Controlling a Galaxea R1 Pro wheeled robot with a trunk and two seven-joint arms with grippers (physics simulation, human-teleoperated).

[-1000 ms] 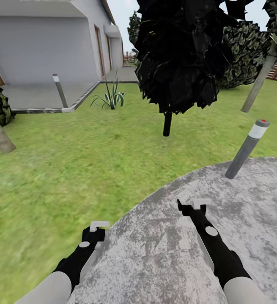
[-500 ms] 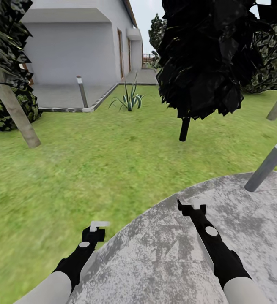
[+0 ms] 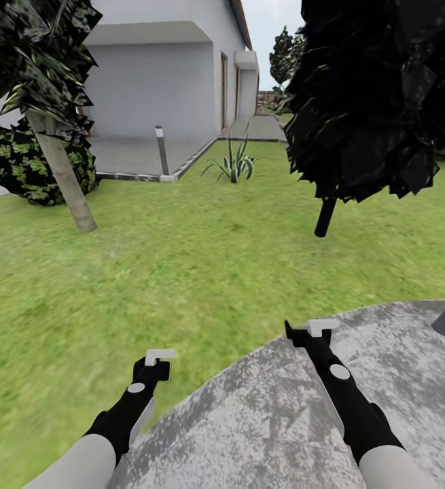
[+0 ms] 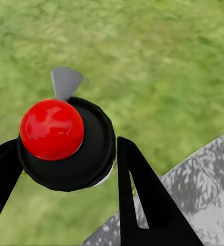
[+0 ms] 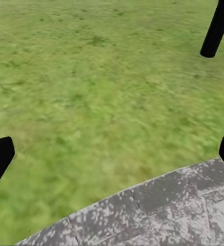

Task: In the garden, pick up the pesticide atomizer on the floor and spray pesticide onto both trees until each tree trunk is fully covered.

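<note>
**Already armed: atomizer in the left gripper, trunk well off**

Nearest, the left gripper (image 3: 155, 360) is low over the edge of the paved circle (image 3: 270, 414). In its wrist view the two black fingers (image 4: 142, 200) close against the sides of the atomizer (image 4: 65, 141), seen from above as a black cap with a red knob and a grey nozzle. By my reading it is gripped upright, so the nozzle faces outward, ready to aim. The right gripper (image 3: 310, 331) is held forward over the paving, spread wide and empty, with only fingertips at the edges of its wrist view. It looks kept clear as a spare.

Beyond the paving lies grass (image 3: 181, 272). Farther left stands a leaning, mottled trunk (image 3: 66, 180) beside a bush (image 3: 25, 166), well away from the nozzle. That is likely too far for mist to reach, so closing in should come before spraying. No white specks show on it. To the right is a dark tree on a thin black stem (image 3: 325, 217). Behind are a bollard (image 3: 161, 149) and the house (image 3: 161, 81).
</note>
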